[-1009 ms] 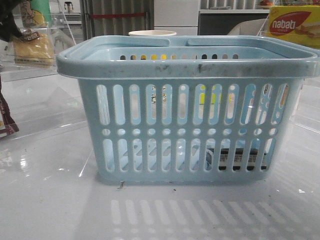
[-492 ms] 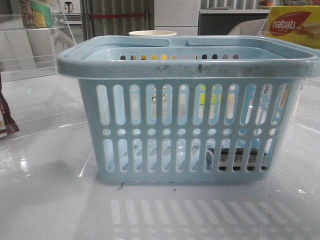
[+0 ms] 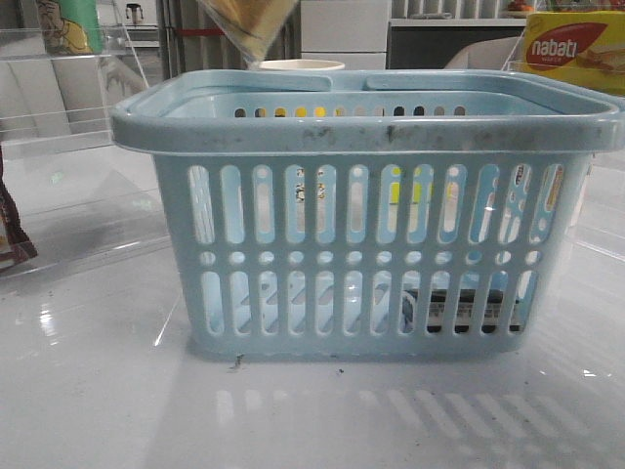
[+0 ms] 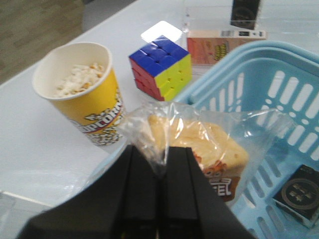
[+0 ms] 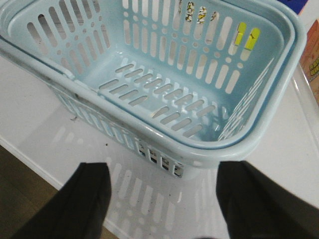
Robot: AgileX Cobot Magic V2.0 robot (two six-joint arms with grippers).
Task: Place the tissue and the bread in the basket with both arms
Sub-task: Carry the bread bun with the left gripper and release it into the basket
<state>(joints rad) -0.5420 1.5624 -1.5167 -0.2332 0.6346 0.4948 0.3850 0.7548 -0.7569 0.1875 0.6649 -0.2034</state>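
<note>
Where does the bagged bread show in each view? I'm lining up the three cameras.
Front view: the golden-brown bread in its clear plastic packet hangs at the top edge, above the basket's far rim.
Left wrist view: centre, pinched by the left end effector over the basket's rim.
Right wrist view: not in it.
Shared landmark: the light-blue slotted plastic basket.

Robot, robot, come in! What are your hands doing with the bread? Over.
Left gripper shut on the bread, hanging above the basket rim. Right gripper open, empty, outside the basket. Tissue already inside. Nothing in the way.
</note>
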